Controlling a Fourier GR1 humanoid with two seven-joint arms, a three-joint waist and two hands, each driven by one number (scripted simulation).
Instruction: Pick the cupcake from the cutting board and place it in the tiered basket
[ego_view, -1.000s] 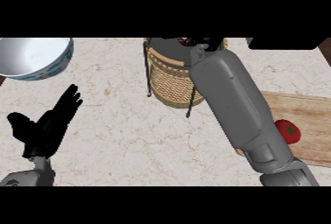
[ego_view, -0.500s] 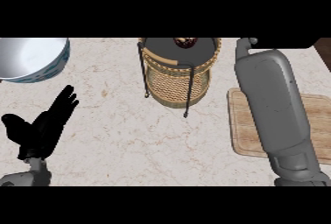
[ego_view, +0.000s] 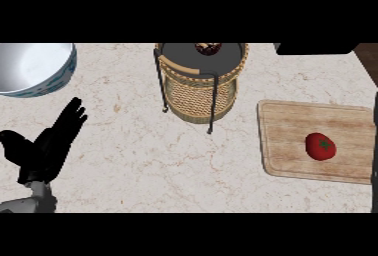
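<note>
Left hand (ego_view: 48, 145) resting at lower left, fingers straight and open. Right hand out of view; finger state unknowable. Cutting board (ego_view: 295, 125) at right, carrying only a tomato (ego_view: 320, 146). Farther off, cupcake (ego_view: 209, 48) sitting in tiered basket (ego_view: 199, 95), top tier. Placement apparently done; no further move needed.

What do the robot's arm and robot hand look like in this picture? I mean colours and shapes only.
The left side shows, at the lower left, and a dark sliver of the right arm at the right edge. The left robot hand is all black, with slim fingers and a separate thumb, no markings. Below it, the forearm is grey and rounded, with a smooth surface. No cables or labels are visible. The right robot hand is out of view.
</note>
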